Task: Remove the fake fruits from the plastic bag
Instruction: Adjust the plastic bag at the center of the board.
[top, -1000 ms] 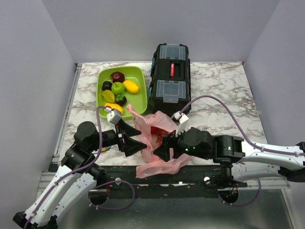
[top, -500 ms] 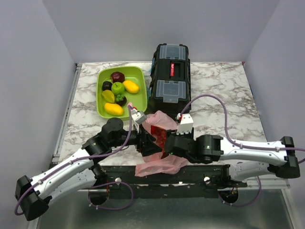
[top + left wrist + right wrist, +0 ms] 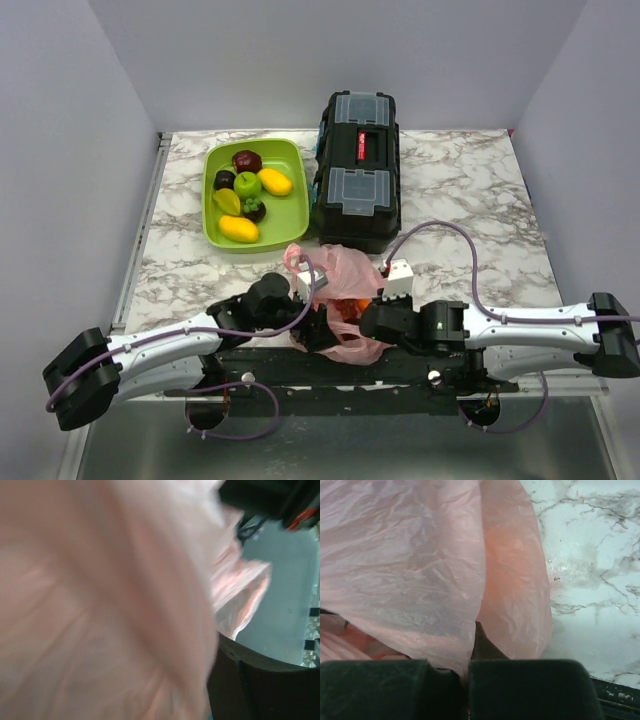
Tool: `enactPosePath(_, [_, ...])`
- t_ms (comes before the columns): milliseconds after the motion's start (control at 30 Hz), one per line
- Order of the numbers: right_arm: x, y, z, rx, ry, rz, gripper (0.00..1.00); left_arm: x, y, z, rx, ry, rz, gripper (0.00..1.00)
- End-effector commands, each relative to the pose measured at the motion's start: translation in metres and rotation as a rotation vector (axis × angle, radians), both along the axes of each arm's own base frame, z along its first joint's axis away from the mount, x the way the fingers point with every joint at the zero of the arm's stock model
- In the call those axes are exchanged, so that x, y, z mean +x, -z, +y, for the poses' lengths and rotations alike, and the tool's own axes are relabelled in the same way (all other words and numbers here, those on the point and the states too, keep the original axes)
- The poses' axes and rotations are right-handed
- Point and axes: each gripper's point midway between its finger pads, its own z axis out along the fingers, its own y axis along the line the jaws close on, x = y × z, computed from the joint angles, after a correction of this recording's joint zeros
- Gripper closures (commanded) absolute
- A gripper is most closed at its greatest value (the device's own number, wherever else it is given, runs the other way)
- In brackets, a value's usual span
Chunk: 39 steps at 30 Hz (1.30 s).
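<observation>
The pink plastic bag (image 3: 345, 272) lies bunched at the table's front edge, between my two grippers. Red and orange fake fruits (image 3: 343, 312) show dimly through its film; I cannot make out their shapes. My left gripper (image 3: 322, 325) is pushed into the bag's left side. In the left wrist view blurred pink film (image 3: 100, 605) fills the frame and only one dark finger (image 3: 250, 690) shows. My right gripper (image 3: 468, 680) is shut on a fold of the bag (image 3: 410, 555), at the bag's right side (image 3: 358, 322).
A lime-green tray (image 3: 290, 160) holding several fruits stands at the back left. A black toolbox (image 3: 357, 170) sits just behind the bag. Marble tabletop (image 3: 590, 555) lies to the right of the bag. The table's front edge runs right under both grippers.
Both arms have come down to the bag, which is now more bunched and nearer the front edge. The right gripper has shut on the film. The left gripper has gone into the bag.
</observation>
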Motion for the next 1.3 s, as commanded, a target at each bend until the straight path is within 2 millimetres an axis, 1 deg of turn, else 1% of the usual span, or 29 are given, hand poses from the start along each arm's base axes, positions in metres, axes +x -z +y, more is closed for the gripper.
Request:
enactPosePath(0, [-0.005,0.007,0.010,0.093,-0.052,0.003,0.99,-0.006,0.045,0.022,0.115,-0.076,0.069,0.36])
enactPosePath(67, [-0.004,0.010,0.011,0.118,-0.049,-0.008,0.99,-0.006,0.054,0.024,0.138,-0.124,0.131,0.43])
enactPosePath(100, [-0.003,0.012,0.011,0.128,-0.048,-0.016,0.99,-0.002,0.061,0.028,0.196,-0.164,0.152,0.43])
enactPosePath(167, [-0.001,0.018,0.011,0.135,-0.038,-0.024,0.99,0.001,0.069,0.027,0.255,-0.175,0.174,0.44])
enactPosePath(267, [0.003,0.027,0.012,0.134,-0.017,-0.039,0.99,0.002,0.076,0.022,0.301,-0.161,0.199,0.51])
enactPosePath(333, [0.006,0.031,0.008,0.115,0.017,-0.052,0.99,0.004,0.072,0.018,0.282,-0.148,0.177,0.51])
enactPosePath(400, [0.010,0.030,0.007,0.097,0.035,-0.065,0.99,0.007,0.059,0.016,0.219,-0.141,0.129,0.48])
enactPosePath(467, [0.011,0.026,0.010,0.087,0.034,-0.071,0.99,0.010,0.042,0.017,0.154,-0.155,0.072,0.42])
enactPosePath(633, [0.013,0.016,0.016,0.096,0.018,-0.085,0.99,0.015,-0.003,0.027,-0.001,-0.209,-0.037,0.25])
enactPosePath(667, [0.013,0.015,0.016,0.098,0.013,-0.086,0.99,0.015,-0.016,0.027,-0.043,-0.210,-0.061,0.23])
enactPosePath(800, [0.013,0.010,0.018,0.110,-0.006,-0.097,0.99,0.009,-0.050,0.036,-0.147,-0.203,-0.126,0.15])
enactPosePath(900, [0.014,0.006,0.018,0.112,-0.010,-0.102,0.99,0.013,-0.070,0.046,-0.173,-0.245,-0.170,0.08])
enactPosePath(967, [0.014,0.002,0.019,0.117,-0.015,-0.106,0.99,0.017,-0.083,0.047,-0.185,-0.265,-0.192,0.06])
enactPosePath(1033, [0.013,-0.001,0.020,0.117,-0.030,-0.109,0.99,0.018,-0.096,0.045,-0.197,-0.262,-0.204,0.10])
enactPosePath(1067, [0.013,-0.002,0.022,0.113,-0.042,-0.107,0.95,0.019,-0.103,0.042,-0.203,-0.254,-0.216,0.12])
enactPosePath(1100, [0.012,-0.003,0.022,0.103,-0.053,-0.108,0.84,0.021,-0.107,0.040,-0.201,-0.251,-0.223,0.13])
enactPosePath(1167, [0.012,-0.009,0.020,0.086,-0.053,-0.104,0.58,0.025,-0.114,0.035,-0.184,-0.246,-0.233,0.19])
enactPosePath(1200, [0.012,-0.014,0.020,0.082,-0.053,-0.100,0.52,0.026,-0.114,0.031,-0.173,-0.236,-0.233,0.22])
enactPosePath(1267, [0.010,-0.024,0.020,0.072,-0.073,-0.092,0.46,0.030,-0.114,0.023,-0.160,-0.226,-0.224,0.27])
